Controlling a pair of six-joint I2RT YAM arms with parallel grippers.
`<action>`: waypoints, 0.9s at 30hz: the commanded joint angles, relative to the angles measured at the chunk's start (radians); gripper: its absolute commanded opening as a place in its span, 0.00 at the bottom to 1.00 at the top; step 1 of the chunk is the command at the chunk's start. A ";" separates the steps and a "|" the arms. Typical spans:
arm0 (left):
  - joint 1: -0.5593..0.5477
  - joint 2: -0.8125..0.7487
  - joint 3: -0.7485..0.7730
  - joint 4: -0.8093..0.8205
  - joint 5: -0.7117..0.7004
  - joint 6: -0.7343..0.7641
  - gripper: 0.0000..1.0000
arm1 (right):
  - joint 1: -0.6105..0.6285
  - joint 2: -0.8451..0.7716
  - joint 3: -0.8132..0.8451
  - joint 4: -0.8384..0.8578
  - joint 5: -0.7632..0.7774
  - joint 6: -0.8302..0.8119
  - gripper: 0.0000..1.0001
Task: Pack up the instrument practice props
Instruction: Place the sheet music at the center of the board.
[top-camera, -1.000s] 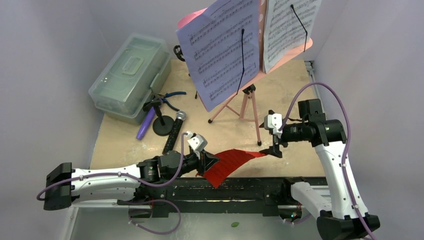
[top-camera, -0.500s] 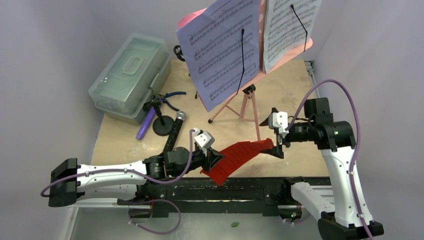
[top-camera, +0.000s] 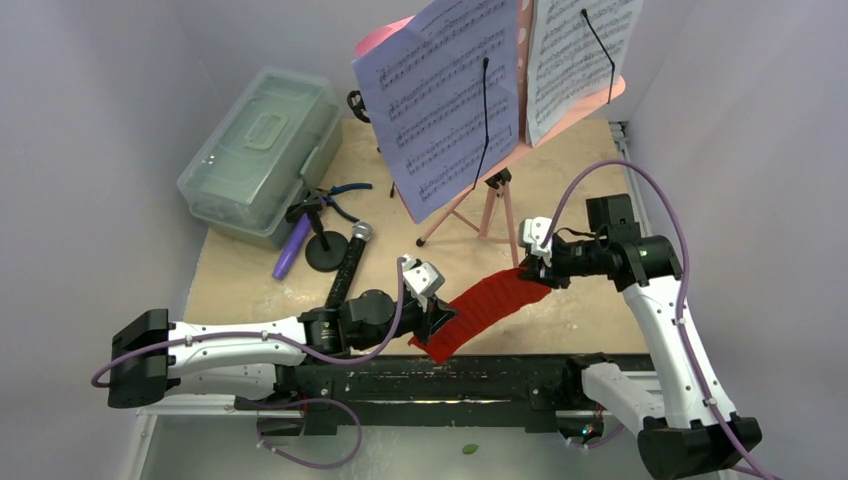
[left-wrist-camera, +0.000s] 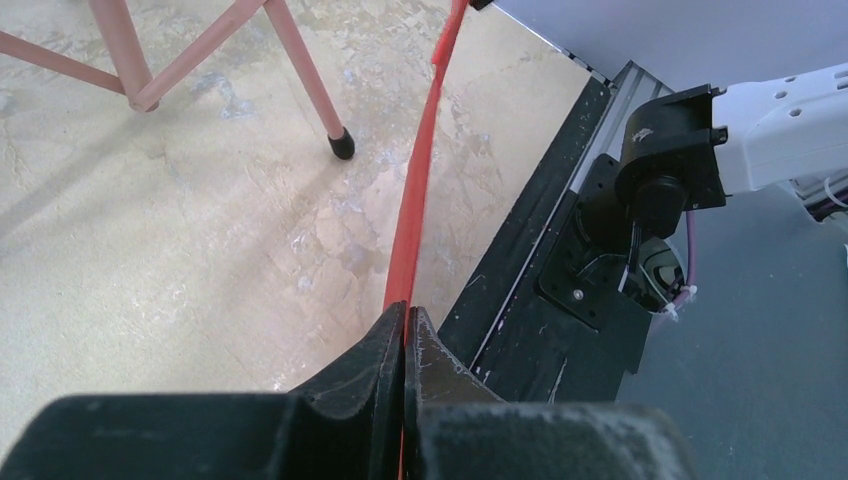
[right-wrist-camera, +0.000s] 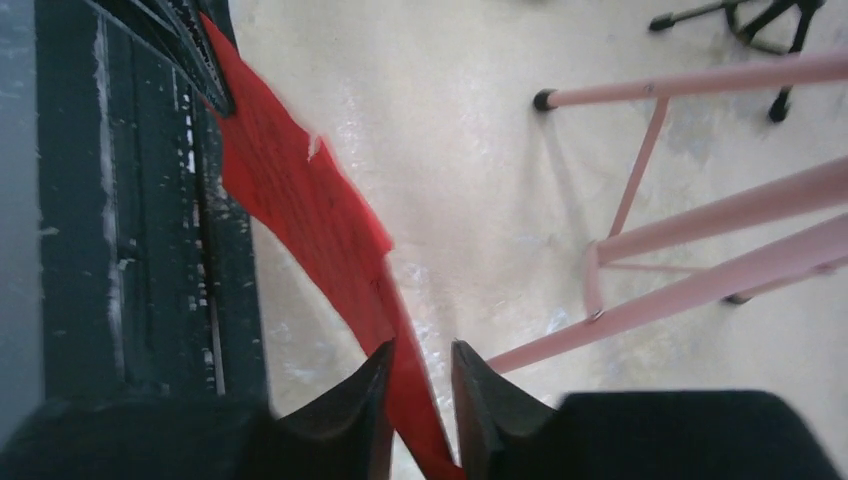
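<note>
Pale lilac-grey walls (top-camera: 90, 150) close us in on three sides of the tabletop (top-camera: 250, 290), tan wood scuffed with whitish marks. A black rail (top-camera: 500, 375) runs along its near edge, and below it we see a dull grey surface (top-camera: 420, 450). The light is even, the shadows soft.

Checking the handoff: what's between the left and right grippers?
The red cloth bridges the gap: left gripper shut on one end, other end between the right gripper's parted fingers. The top view shows it.

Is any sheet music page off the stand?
No, what's pinched in the left end effector is a red cloth; the lilac page and white page stand on the pink rack.
</note>
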 joint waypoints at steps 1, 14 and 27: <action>0.003 -0.006 0.040 0.046 0.002 0.025 0.00 | 0.005 0.031 0.002 -0.015 -0.014 -0.038 0.07; 0.003 -0.110 0.040 -0.144 -0.181 -0.008 0.75 | -0.062 0.006 0.051 0.127 0.593 0.205 0.00; 0.003 -0.394 -0.077 -0.271 -0.267 -0.096 1.00 | -0.299 0.094 -0.197 1.035 0.846 0.481 0.00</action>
